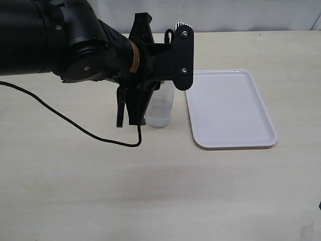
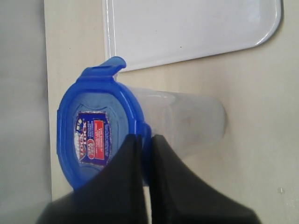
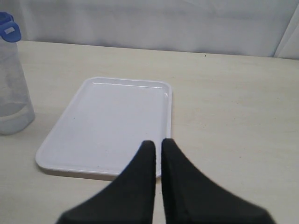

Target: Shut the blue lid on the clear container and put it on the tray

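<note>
The blue lid (image 2: 93,135) sits on top of the clear container (image 2: 191,121), sticker face up, with one snap flap (image 2: 110,65) sticking up. My left gripper (image 2: 145,140) is shut on the lid's edge, with blue plastic pinched between its fingers. In the exterior view the container (image 1: 160,113) stands upright on the table just left of the white tray (image 1: 230,108), and my left arm (image 1: 100,50) hides its top and the lid. My right gripper (image 3: 158,142) is shut and empty, hovering well short of the tray (image 3: 107,121). The container (image 3: 11,93) stands off to its side.
The table top (image 1: 150,191) is light wood. A black cable (image 1: 75,125) trails from the left arm across it, ending near the container's base. A pale wall backs the far table edge. Nothing lies on the tray.
</note>
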{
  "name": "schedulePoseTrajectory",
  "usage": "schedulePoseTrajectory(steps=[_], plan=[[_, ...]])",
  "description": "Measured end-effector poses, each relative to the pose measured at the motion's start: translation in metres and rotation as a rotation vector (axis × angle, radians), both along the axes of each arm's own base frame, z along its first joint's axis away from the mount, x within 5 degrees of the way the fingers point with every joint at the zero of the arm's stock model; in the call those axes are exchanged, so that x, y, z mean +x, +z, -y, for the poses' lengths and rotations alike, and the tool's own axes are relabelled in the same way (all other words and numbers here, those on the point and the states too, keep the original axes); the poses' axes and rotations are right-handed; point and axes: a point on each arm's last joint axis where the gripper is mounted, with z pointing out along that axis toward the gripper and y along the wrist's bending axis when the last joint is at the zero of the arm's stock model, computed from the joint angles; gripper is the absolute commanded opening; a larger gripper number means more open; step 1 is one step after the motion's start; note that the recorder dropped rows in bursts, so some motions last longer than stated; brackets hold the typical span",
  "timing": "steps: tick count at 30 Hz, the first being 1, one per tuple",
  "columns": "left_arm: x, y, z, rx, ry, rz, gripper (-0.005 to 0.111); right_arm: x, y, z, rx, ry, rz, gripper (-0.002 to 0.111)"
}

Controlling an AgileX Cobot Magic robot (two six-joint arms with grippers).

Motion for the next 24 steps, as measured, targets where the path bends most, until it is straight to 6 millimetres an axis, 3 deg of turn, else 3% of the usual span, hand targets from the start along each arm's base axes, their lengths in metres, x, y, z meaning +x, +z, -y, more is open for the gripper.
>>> schedulePoseTrajectory(steps=[11,14,15,18,20,24], plan=[[0.0001,0.0,0.0,0.001,-0.001,0.001,0.002,0.0,0.0,0.0,0.0,0.0,0.0,0.005],[0.0001,0.0,0.0,0.001,-0.001,0.001,0.017,0.0,0.0,0.0,0.0,0.0,0.0,0.005],[0.0001,0.0,0.0,0.001,-0.001,0.001,0.031,0.0,0.0,0.0,0.0,0.0,0.0,0.005],[0.0003,-0.0051,-0.0009,0.028,0.011,-0.019,0.058,0.0,0.0,0.0,0.0,0.0,0.0,0.005],[0.0,-0.006,-0.0023,0.043,0.018,-0.028,0.065,0.0,0.0,0.0,0.0,0.0,0.0,0.005],[-0.0009,-0.0078,-0.0055,0.076,0.034,-0.046,0.066,0.0,0.0,0.0,0.0,0.0,0.0,0.005]])
